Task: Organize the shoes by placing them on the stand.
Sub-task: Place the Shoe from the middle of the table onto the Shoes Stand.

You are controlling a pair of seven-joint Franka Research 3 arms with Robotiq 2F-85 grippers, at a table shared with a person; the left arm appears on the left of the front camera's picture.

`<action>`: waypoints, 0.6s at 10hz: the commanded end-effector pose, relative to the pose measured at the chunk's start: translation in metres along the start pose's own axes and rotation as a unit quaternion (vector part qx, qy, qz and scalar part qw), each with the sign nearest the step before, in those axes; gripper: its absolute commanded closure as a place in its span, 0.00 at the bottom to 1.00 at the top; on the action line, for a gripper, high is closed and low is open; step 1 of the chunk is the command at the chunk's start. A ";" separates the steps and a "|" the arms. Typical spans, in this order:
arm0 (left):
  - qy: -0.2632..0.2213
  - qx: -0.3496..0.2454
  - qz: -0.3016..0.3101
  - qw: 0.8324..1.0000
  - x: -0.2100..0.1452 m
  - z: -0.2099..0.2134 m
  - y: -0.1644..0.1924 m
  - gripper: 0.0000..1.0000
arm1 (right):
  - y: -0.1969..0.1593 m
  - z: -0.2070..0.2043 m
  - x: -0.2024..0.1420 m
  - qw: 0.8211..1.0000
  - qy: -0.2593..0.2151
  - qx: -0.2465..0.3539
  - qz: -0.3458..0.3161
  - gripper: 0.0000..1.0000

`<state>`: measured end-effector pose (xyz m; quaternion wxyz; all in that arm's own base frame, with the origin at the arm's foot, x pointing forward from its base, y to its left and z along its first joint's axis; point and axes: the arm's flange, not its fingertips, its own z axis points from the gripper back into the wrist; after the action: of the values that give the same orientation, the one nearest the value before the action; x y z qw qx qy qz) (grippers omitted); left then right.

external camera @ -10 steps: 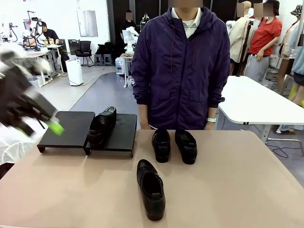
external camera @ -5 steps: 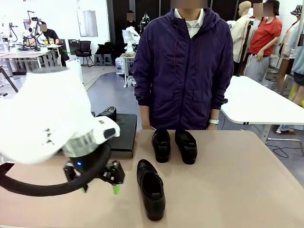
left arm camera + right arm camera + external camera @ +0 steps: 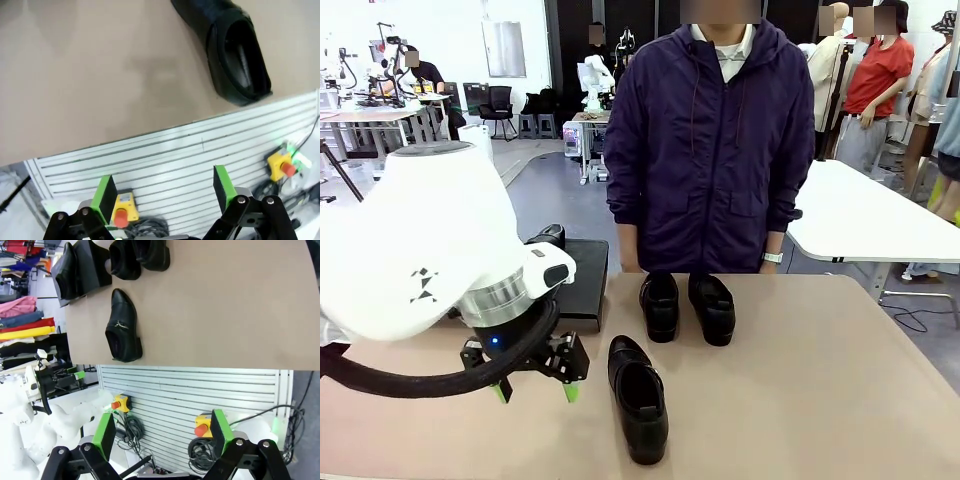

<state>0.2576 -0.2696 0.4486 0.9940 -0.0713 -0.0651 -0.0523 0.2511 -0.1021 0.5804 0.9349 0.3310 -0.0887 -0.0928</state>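
Observation:
One black loafer (image 3: 638,397) lies alone near the table's front, heel toward me. My left gripper (image 3: 534,388) hangs open just to its left, low over the tabletop, its green pads (image 3: 570,392) apart and empty. In the left wrist view that gripper (image 3: 164,192) looks down past the table's front edge, with the loafer (image 3: 235,50) off to the upper right. Two more loafers (image 3: 659,305) (image 3: 711,307) stand side by side in front of the person. A fourth loafer (image 3: 548,236) rests on the black stand (image 3: 585,285), mostly hidden by my arm. My right gripper (image 3: 162,432) is open, held high off the table's front.
The person (image 3: 715,140) stands at the far edge with arms hanging down. My bulky white left arm (image 3: 420,250) covers the table's left side and much of the stand. A ribbed metal panel (image 3: 175,155) with yellow button boxes (image 3: 280,165) runs below the table's front edge.
My left arm has swung from the far left, above the stand, down to the table's front beside the lone loafer. The shoes have not moved.

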 end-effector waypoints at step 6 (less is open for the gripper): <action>-0.029 0.039 0.202 0.978 0.069 -0.070 -0.061 0.00 | 0.000 0.002 0.001 1.000 0.002 0.017 0.012 0.00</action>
<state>0.3164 -0.3297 0.4004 0.9849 -0.0633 -0.0688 0.1457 0.2511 -0.1022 0.5804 0.9349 0.3310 -0.0887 -0.0927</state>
